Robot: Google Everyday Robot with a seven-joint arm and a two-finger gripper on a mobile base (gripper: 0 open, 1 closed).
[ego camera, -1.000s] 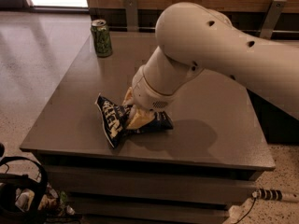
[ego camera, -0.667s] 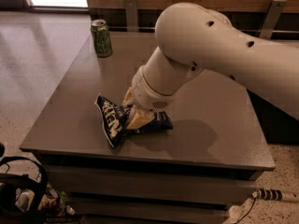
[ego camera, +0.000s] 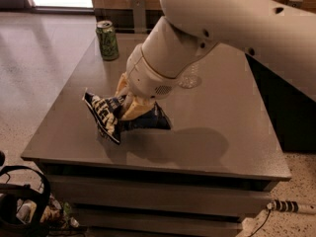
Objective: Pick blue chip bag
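The blue chip bag [ego camera: 109, 115] is a crumpled navy foil bag with white lettering, near the front left of the grey table [ego camera: 227, 132]. My gripper [ego camera: 129, 104] comes down on it from above. Its tan fingers [ego camera: 134, 110] are closed on the bag's middle and pinch the foil. The bag's left end tilts up, and a shadow lies on the table under it and the arm. The large white arm covers the bag's upper right part.
A green can [ego camera: 107, 39] stands upright at the table's back left corner. The base of a clear plastic bottle [ego camera: 190, 79] shows behind the arm. A dark bag and cables [ego camera: 19, 206] lie on the floor at the front left.
The arm has risen a little. The bag has come up and to the left with the gripper, its left end tilting upward. The can has not moved.
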